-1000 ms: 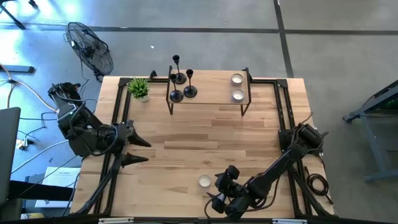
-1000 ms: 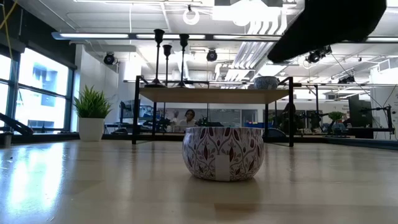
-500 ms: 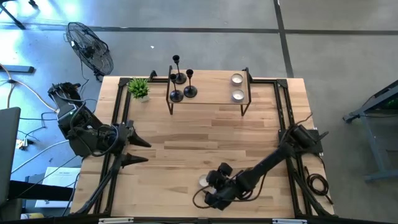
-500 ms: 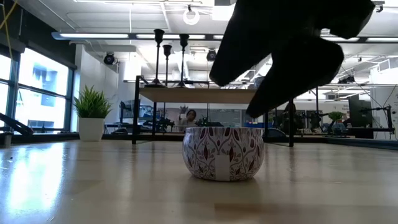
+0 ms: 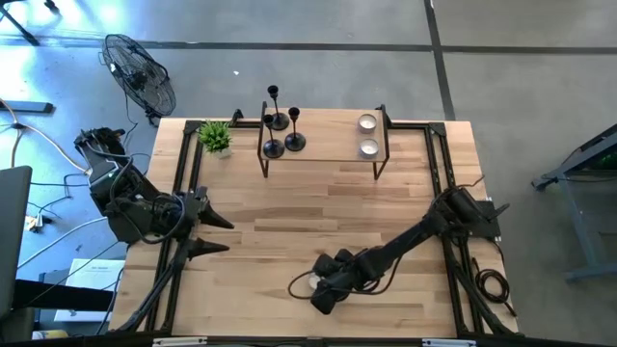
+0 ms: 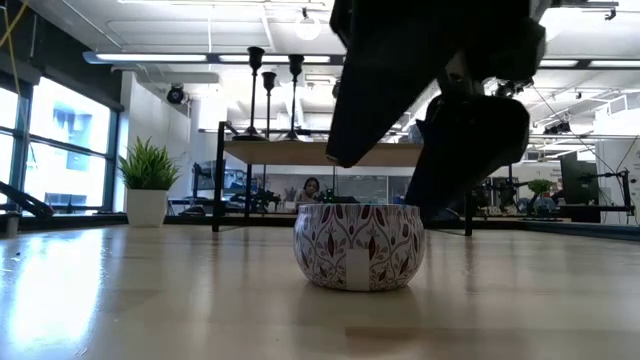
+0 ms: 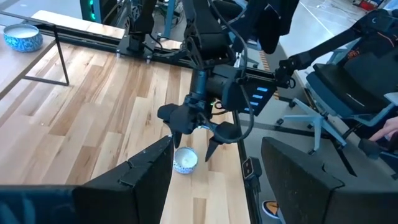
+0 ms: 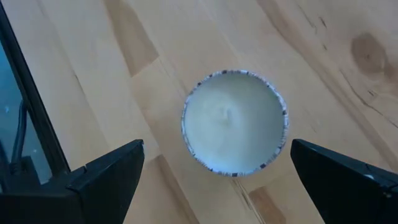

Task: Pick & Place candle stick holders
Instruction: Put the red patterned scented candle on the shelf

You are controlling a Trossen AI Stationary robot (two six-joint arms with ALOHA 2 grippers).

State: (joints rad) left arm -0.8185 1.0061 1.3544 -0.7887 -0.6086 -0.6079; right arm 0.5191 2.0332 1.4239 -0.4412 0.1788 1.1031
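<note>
Candle cup, small and round with a leaf-patterned wall and white wax (image 8: 235, 122), sits on the wooden table (image 5: 289, 222) well in front of the low wooden shelf (image 5: 323, 154). We note the right gripper (image 5: 307, 290) has come down directly above it, jaws wide, empty; grasp likely next. Left gripper (image 5: 217, 234), half open, holds nothing, waits far left of shelf.

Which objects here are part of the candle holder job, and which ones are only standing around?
Job: three black candle stick holders on the small shelf; two candle cups there; one candle cup under the open right gripper.

Bystanders: potted plant, fan.
</note>
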